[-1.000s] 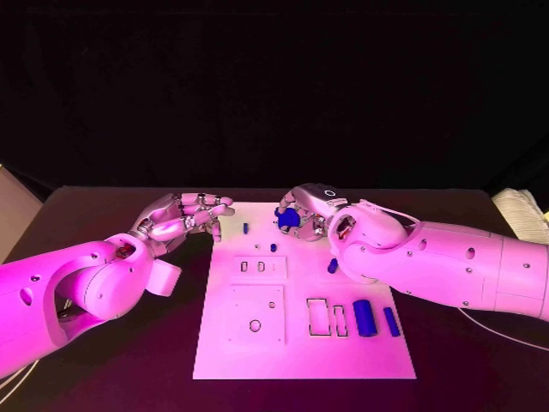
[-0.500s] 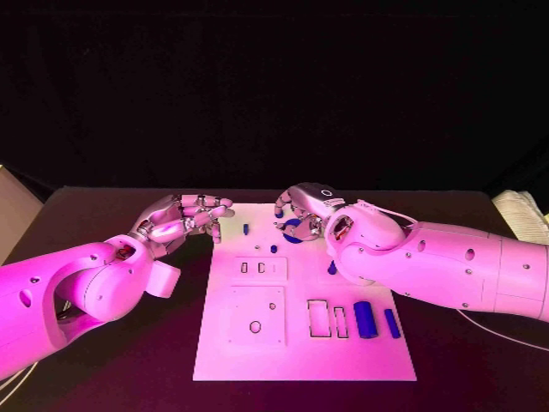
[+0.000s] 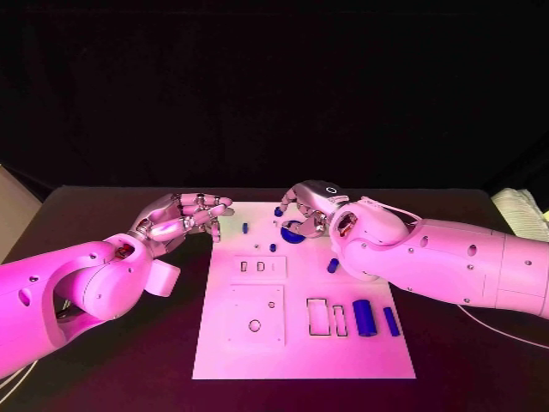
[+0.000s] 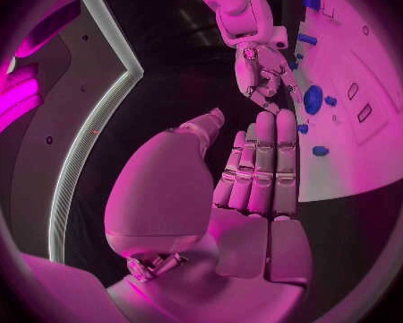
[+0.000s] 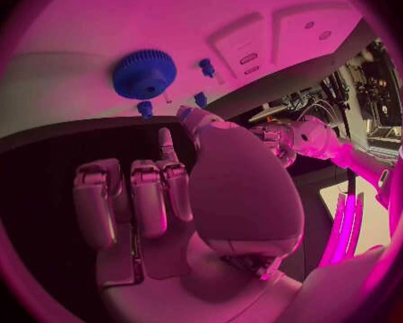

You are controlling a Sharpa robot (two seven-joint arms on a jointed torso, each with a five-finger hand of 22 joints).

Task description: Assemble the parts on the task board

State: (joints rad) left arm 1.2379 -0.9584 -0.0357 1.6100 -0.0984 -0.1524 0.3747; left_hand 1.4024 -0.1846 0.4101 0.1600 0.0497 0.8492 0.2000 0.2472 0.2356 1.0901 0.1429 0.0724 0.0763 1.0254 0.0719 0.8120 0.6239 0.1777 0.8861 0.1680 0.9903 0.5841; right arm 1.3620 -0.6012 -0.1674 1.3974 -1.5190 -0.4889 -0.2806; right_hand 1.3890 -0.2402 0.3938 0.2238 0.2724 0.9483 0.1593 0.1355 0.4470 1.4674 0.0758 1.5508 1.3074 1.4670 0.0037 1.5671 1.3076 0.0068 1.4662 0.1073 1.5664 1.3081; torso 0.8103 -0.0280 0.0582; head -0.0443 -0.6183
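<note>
Hovering over the black table [image 3: 114, 369] beside the left edge of the white board [image 3: 302, 352], the left robot hand [image 3: 182, 216] holds nothing; in its wrist view its fingers [image 4: 259, 169] lie side by side, nearly straight, with the thumb set apart. The board lies in the middle of the table, running from the far side toward the near edge. Near its far left corner stands a small blue peg [image 3: 245, 228], and a little nearer sits another small blue piece [image 3: 272, 247]. Two small slots [image 3: 251, 267] mark a raised square below them, and a larger square plate with an oval hole [image 3: 255, 325] lies nearer still. Toward the board's far edge sits a round blue gear [image 3: 293, 233], toothed around its rim in the right wrist view [image 5: 144, 73], lying flat on the board with small blue pegs just beside it. The right robot hand [image 3: 310, 210] hangs over that gear with fingers curled downward around it; I cannot tell whether they actually touch it, and the right wrist view shows the gear apart from the fingers [image 5: 134, 194]. Just beside the right forearm lies a small blue piece [image 3: 333, 265]. Near the board's right edge, toward the near end, are two rectangular cutouts [image 3: 325, 318], a thick blue cylinder [image 3: 364, 318] and a thin blue bar [image 3: 391, 322].
</note>
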